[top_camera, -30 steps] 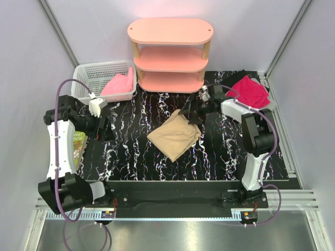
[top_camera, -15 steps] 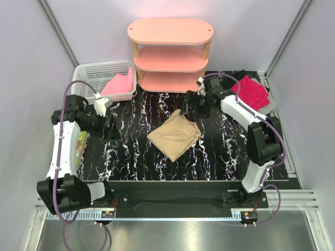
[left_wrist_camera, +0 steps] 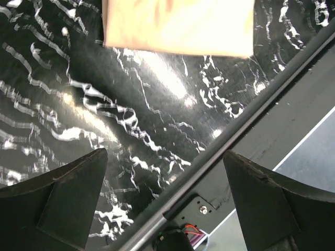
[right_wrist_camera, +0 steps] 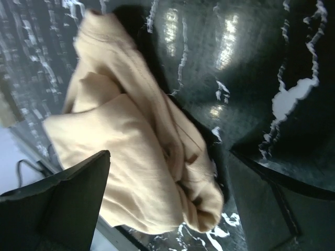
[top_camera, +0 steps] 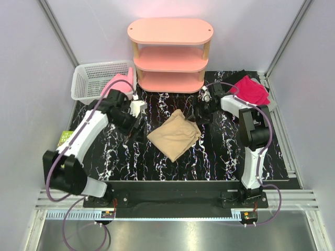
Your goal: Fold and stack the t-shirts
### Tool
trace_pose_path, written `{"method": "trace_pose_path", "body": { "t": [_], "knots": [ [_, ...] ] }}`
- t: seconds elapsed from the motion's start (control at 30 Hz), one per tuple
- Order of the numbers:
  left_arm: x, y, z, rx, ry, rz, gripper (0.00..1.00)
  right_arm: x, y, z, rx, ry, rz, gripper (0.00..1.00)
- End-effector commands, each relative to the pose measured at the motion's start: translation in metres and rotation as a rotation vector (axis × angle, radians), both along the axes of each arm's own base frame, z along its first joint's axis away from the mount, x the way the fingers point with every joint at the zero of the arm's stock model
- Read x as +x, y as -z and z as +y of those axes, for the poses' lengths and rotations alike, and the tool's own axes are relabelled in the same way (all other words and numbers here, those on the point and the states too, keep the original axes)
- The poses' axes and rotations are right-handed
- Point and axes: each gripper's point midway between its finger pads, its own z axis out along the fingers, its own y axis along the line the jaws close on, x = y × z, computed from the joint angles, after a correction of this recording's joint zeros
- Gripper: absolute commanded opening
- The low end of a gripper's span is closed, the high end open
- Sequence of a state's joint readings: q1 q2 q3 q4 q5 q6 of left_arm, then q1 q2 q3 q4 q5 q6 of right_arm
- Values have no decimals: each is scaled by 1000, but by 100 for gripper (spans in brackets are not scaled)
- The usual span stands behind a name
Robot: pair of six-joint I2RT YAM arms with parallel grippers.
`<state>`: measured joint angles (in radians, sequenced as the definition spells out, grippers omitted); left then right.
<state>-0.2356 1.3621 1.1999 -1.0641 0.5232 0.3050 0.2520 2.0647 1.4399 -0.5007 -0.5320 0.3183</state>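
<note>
Our left tool (top_camera: 136, 125) has swung toward the tan t-shirt (top_camera: 175, 137); with right tool (top_camera: 201, 112) also spread, we should pinch opposite corners.

Open mat (top_camera: 220, 151) flanks tan t-shirt (top_camera: 175, 135); shelf (top_camera: 170, 55), basket (top_camera: 93, 77) behind.

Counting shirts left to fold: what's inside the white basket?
A light pink t-shirt is bunched at the right end of the white mesh basket. The left arm covers the shirt's near part and that basket corner, so anything beneath is hidden.
</note>
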Motion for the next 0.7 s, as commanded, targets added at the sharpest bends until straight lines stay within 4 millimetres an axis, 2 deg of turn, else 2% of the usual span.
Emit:
{"method": "trace_pose_path", "body": {
  "t": [0.0,0.03,0.07,0.13,0.17,0.37,0.53,0.67],
  "knots": [
    [40,3,-22,55,23,-65,99,6,5,17,136,-26,9,100],
    [42,7,-27,66,37,-57,99,7,8,19,151,-24,4,100],
    [41,19,-37,81,70,-21,99,0,18,19,163,-11,45,100],
    [45,24,-50,85,100,-11,99,-3,20,25,215,-18,48,100],
    [46,35,-60,113,129,7,99,-10,27,25,230,-7,81,100],
    [44,70,-96,107,178,135,99,-23,37,31,301,-6,122,100],
    [36,90,-105,121,196,196,99,-31,42,32,312,-7,144,100],
    [31,112,-106,131,184,230,99,-47,46,31,326,-8,173,100]
  ]
}}
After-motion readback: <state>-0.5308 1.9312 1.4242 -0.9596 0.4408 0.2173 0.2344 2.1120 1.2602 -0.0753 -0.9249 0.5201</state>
